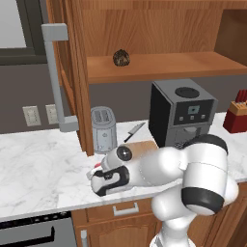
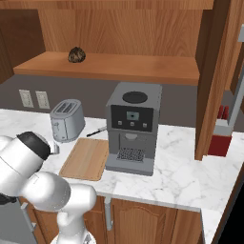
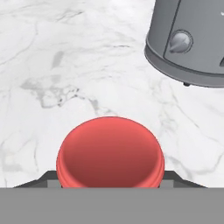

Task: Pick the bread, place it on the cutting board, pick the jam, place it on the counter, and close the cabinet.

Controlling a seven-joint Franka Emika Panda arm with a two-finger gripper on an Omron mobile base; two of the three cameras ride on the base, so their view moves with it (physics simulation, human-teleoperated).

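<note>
red-lidded jam (image 3: 110, 153) sits clamped in the end effector (image 1: 96, 174) low over the counter (image 3: 65, 65) near its front edge, beside the toaster (image 3: 188, 39), seemingly for set-down.

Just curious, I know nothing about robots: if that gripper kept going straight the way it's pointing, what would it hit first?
Probably the white marble counter: the gripper points down at it, the red jam jar between its fingers; clearance unclear.
</note>
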